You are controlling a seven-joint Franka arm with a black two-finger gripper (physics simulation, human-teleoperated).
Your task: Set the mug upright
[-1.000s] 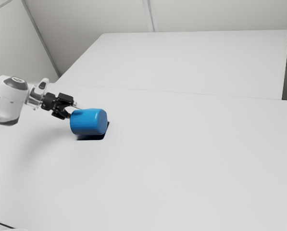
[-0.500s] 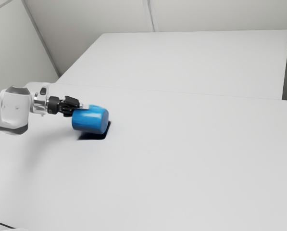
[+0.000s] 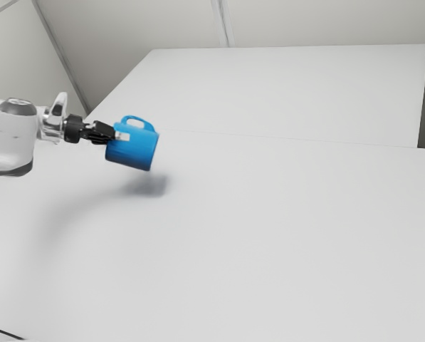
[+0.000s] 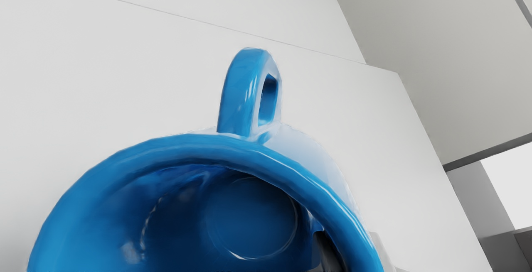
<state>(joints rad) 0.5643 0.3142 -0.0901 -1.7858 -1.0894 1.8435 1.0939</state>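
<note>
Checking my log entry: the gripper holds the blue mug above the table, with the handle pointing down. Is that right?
Not quite: the handle points up, as the exterior view shows. The rest is right: the gripper holds the blue mug above the table.

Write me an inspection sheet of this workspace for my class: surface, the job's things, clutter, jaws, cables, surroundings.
Surface: white table, crossed by a thin seam.
Job's things: blue mug, raised off the table, its shadow below; not upright, mouth towards the arm, base dipping, handle uppermost.
Clutter: nothing seen.
Jaws: closed on the mug's wall near the rim, one inside and one outside.
Cables: thin dark line at the exterior view's lower left; cannot tell whether it is a cable.
Surroundings: pale grey walls beyond the table.
</note>
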